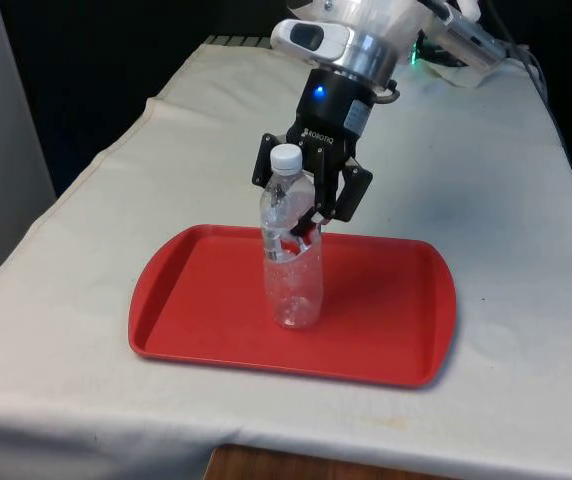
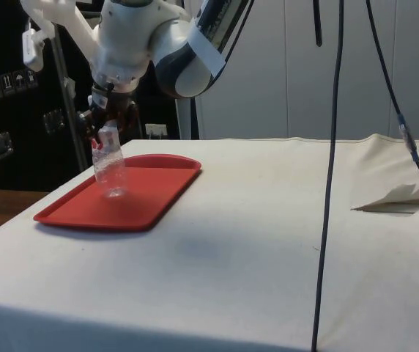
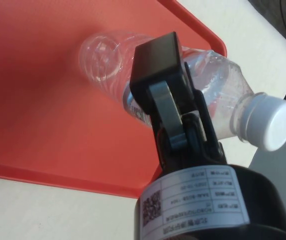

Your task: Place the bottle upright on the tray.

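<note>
Gripper is closed on the upper body of the clear bottle, just under its white cap. Directly below the fingers the bottle stands upright, its base seemingly on the red tray near the middle. Placement looks essentially done; left: release and retreat without tipping it.
</note>
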